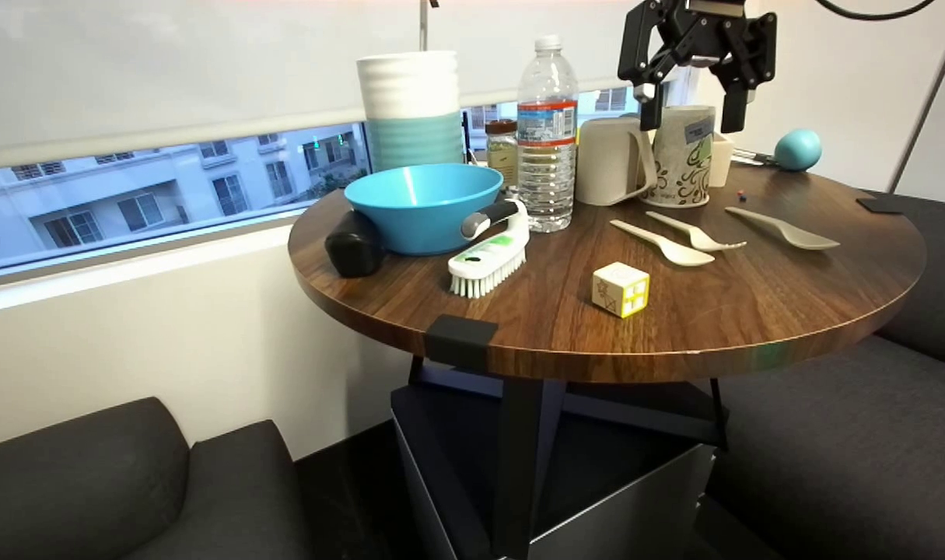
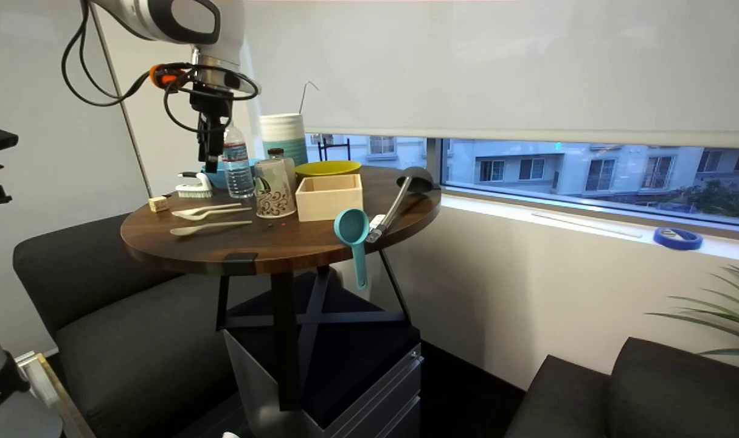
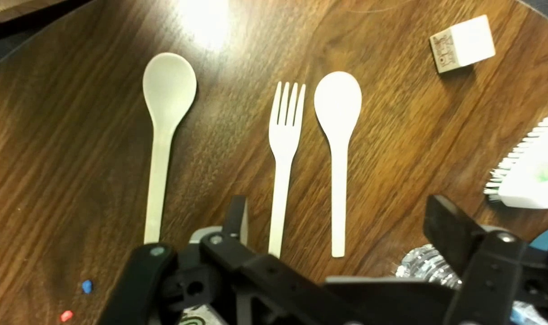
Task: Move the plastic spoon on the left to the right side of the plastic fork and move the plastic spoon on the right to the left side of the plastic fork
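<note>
The cream plastic fork (image 3: 280,180) lies between two same-coloured plastic spoons on the round table. In the wrist view one spoon (image 3: 162,135) lies left of the fork with a wide gap. The other spoon (image 3: 339,144) lies close to its right, apart from it. In an exterior view the fork (image 1: 694,233) is flanked by a spoon (image 1: 670,247) on its left and a spoon (image 1: 787,229) on its right. My gripper (image 1: 692,120) is open and empty, well above the table. In the wrist view the fork's handle end is hidden behind my gripper (image 3: 337,205).
A wooden block (image 1: 621,288), a white brush (image 1: 491,255), a blue bowl (image 1: 425,210) and a water bottle (image 1: 547,148) stand near the cutlery. A mug (image 1: 608,163), a patterned cup (image 1: 682,159) and a wooden box (image 2: 329,198) stand behind. Tiny blue and red bits (image 3: 87,286) lie on the table.
</note>
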